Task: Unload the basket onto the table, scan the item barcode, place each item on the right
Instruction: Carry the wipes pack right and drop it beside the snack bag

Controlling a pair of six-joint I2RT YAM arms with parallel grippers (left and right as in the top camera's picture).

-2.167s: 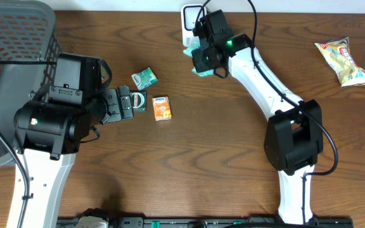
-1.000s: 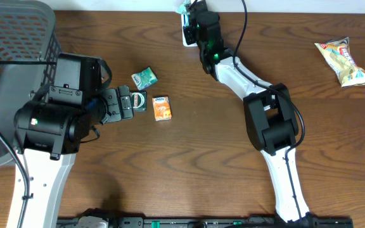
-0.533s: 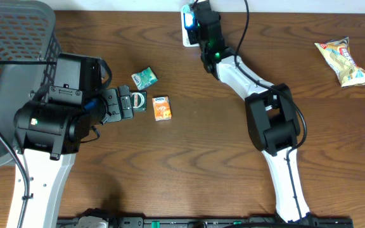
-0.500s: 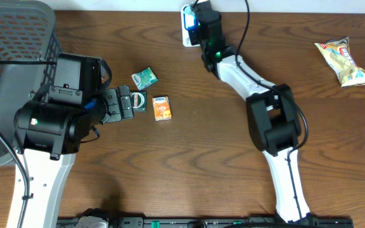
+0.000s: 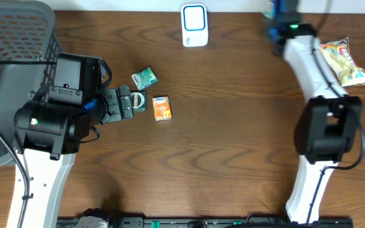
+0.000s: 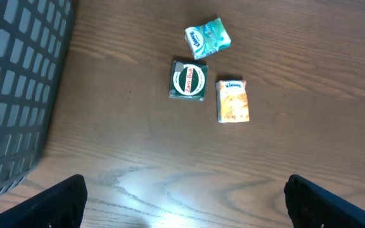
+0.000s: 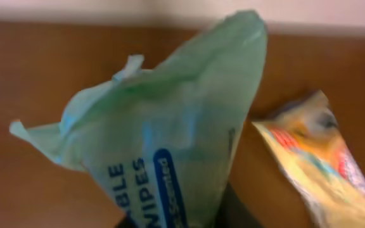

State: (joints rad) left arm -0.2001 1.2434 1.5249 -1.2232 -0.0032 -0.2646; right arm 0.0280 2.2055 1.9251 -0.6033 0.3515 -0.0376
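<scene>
Your right pincer (image 5: 279, 9) sits at the far edge of the surface (image 5: 233, 145), a brown wood grain with a slight sheen. It is to the right of the scanner (image 5: 194, 24) and well apart from it.

In the right wrist view the wipes packet (image 7: 170, 139) fills the frame. It is soft, pale mint-green plastic film, crinkled and tapering up to a slightly ragged sealed edge. You can read blue capitals "WIPES" under the letters "BLE", and a dark blue rounded label beside them carries white script that looks like "Scented". The packet is off the surface. Its lower end runs down into the dark pincer, which appears closed on it, though that part is blurred and mostly out of frame. Near it lies a glossy yellow-and-orange snack bag (image 7: 315, 158).

The scanner is a white rounded block with a blue-outlined face.

Your left pincer (image 6: 182, 193) is spread wide with nothing in it. It hovers near three small things grouped close together:
- a crumpled green-and-white sachet (image 6: 208, 38);
- a square dark green tin (image 6: 189, 80) with a white ring marked "Zam-Buk";
- an orange carton (image 6: 232, 101) whose blue oval label is too small to read.

A dark grid-walled basket (image 6: 11, 95) stands at the left.
</scene>
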